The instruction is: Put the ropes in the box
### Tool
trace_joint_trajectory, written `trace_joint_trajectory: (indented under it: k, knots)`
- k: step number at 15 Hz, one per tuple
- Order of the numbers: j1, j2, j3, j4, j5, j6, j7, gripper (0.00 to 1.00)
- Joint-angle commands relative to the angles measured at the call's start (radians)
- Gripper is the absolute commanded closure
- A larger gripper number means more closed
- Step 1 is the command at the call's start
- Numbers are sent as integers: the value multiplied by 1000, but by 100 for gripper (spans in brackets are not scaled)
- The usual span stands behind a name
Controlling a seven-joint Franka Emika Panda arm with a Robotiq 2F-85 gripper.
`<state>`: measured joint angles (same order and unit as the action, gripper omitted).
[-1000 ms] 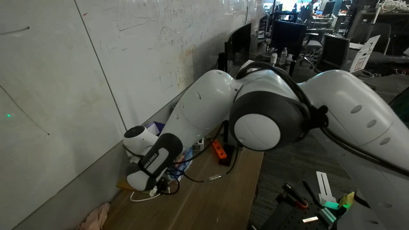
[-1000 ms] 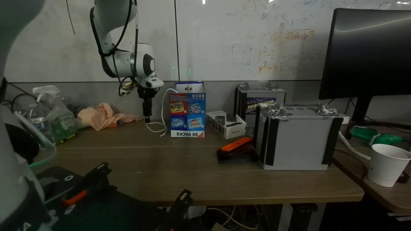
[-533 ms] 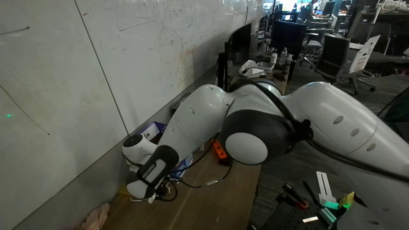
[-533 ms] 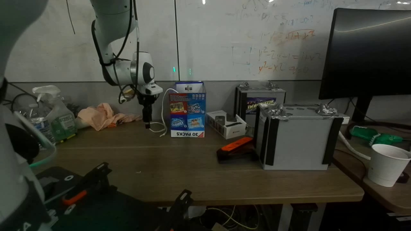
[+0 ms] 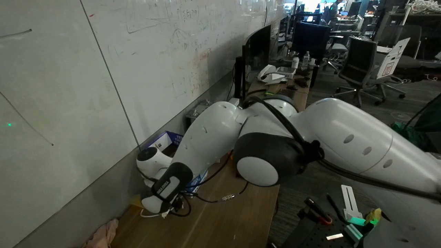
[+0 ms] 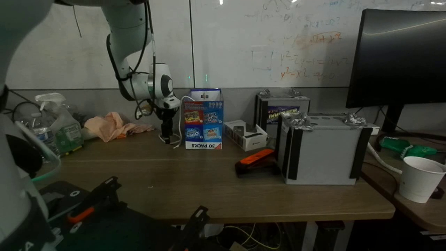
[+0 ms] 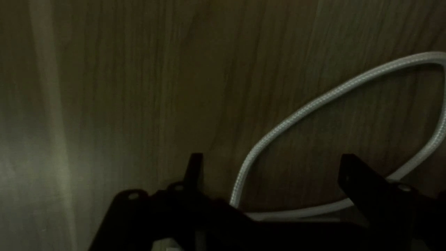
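Observation:
The ropes show as a white braided cord [image 7: 306, 109] looped on the wooden table in the wrist view. My gripper [image 7: 273, 157] stands open over it, its dark fingers wide apart. One stretch of the loop crosses the gap between them, held by neither; the lower part disappears behind the gripper body. In an exterior view the gripper [image 6: 167, 141] points down at the table, just left of the blue box [image 6: 204, 125]. From the table the cord [image 6: 180, 122] arcs up to the box's upper left edge; where it ends there I cannot tell. The box has raised flaps.
Right of the box are a white carton [image 6: 245, 136], an orange-black tool [image 6: 256, 158] and a grey case [image 6: 324, 153]. An orange cloth [image 6: 108, 127] and a spray bottle [image 6: 66, 129] lie to the left. The whiteboard [image 5: 86, 86] rises directly behind the table.
The arm has come down, and the gripper has shifted toward the box, now close beside the cord. Its jaws have stayed open. Box and cord look unmoved.

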<state>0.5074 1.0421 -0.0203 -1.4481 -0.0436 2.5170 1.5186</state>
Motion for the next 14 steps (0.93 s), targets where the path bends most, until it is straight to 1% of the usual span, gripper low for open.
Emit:
trace_joint_trajectory:
  k: [1,10,11,12,14]
  knots:
    - [-17,54,10,71,17,0,-6,0]
    - [-36,82,26,111,20,-23,-22,0]
    - [-39,87,29,115,20,-25,-28,25]
    - [-39,82,28,115,19,-33,-30,27]
    - [-40,86,27,120,17,-37,-32,42]
